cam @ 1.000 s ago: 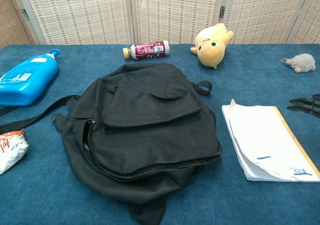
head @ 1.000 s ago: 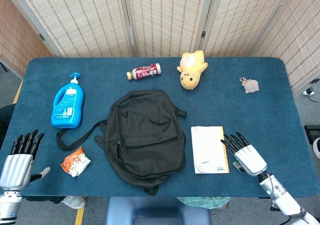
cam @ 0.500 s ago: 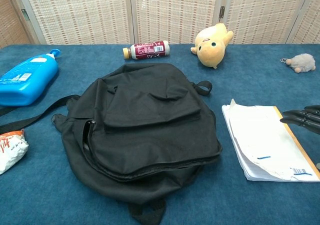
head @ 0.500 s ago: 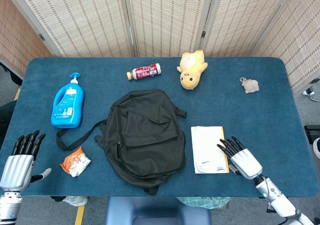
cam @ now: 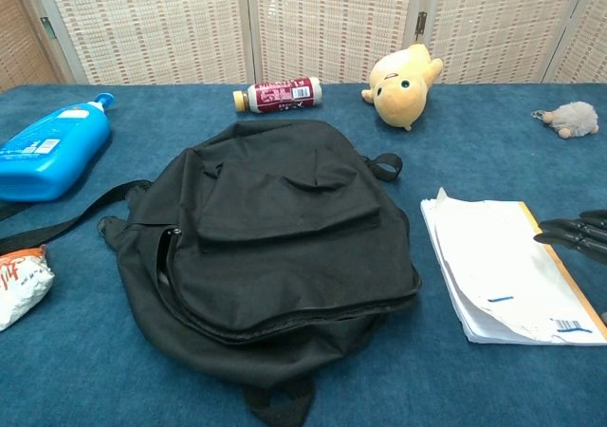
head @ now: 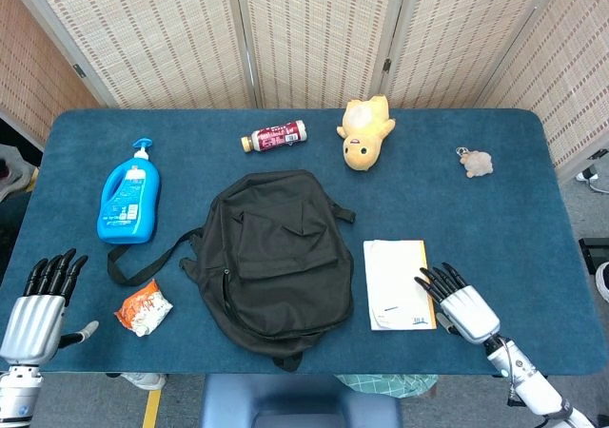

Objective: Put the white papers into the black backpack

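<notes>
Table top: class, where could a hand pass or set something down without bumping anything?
Bare cloth lies between the plush duck, the keychain and the white papers, and right of the papers up to the table edge. It is crowded on the left, where the blue bottle, snack packet and black backpack strap sit close.

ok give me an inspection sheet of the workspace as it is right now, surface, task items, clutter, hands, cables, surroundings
Surface: blue cloth-covered table.
Job's things: black backpack lying flat mid-table; stack of white papers on a tan backing, right of the backpack, not in it.
Clutter: blue pump bottle, snack packet, small red-labelled bottle on its side, yellow plush toy, fluffy keychain.
Hands: left hand at the front left edge, fingers apart, holding nothing; right hand beside the papers' right edge, fingers apart, holding nothing.
Cables: nothing seen on the table.
Surroundings: woven folding screen behind the table.
</notes>
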You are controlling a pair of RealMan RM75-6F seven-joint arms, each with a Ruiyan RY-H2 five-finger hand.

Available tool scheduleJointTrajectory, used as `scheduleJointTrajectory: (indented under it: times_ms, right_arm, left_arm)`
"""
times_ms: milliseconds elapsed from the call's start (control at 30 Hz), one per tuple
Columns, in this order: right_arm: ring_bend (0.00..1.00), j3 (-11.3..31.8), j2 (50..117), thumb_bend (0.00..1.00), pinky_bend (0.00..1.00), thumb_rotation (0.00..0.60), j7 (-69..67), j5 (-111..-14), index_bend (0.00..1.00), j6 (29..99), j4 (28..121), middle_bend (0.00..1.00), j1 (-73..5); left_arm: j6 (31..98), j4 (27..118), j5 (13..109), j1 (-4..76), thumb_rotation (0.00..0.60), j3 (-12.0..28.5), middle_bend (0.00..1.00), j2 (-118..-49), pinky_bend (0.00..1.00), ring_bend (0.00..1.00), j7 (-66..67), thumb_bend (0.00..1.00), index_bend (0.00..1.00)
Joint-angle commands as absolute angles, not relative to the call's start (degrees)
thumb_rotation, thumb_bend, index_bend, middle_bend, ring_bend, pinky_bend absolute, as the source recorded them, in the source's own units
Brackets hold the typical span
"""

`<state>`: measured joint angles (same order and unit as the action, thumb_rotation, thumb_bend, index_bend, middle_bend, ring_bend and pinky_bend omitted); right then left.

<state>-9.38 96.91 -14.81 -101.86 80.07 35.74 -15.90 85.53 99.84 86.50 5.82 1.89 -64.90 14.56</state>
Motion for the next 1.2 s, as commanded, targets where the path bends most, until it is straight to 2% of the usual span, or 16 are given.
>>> scheduleJointTrajectory:
  times_ms: [33,400,933,1200]
  right_arm:
    - [0.09,-9.49,97.35,0.43,0.00,0.600,-15.03,-101.91,0.03,80.02,35.16,0.07,-16.06]
    - [0.09,-9.54,98.36,0.43,0.00,0.600,-14.61,-102.24,0.03,80.46,34.58,0.07,-17.04]
    - [0.10,-8.16,98.83,0.43,0.00,0.600,-12.95,-102.39,0.04,80.51,38.71,0.08,-20.32]
    - [0.13,-6.65,100.80,0.53,0.06,0.600,-13.38,-102.04,0.08,81.44,39.02,0.11,-21.98]
  left_arm:
    - [85.60,99.95,86.53,5.80,0.600,1.91,0.06,-64.87,0.00,0.05,14.53,0.12,0.05]
    - [85.93,100.01,86.63,5.45,0.600,1.72,0.06,-64.63,0.00,0.05,14.23,0.12,0.05]
    - [86.25,99.26,86.65,4.95,0.600,1.52,0.06,-64.68,0.00,0.05,13.15,0.12,0.05]
    - [86.40,98.88,86.73,4.80,0.600,1.53,0.06,-64.71,0.00,0.05,12.46,0.12,0.05]
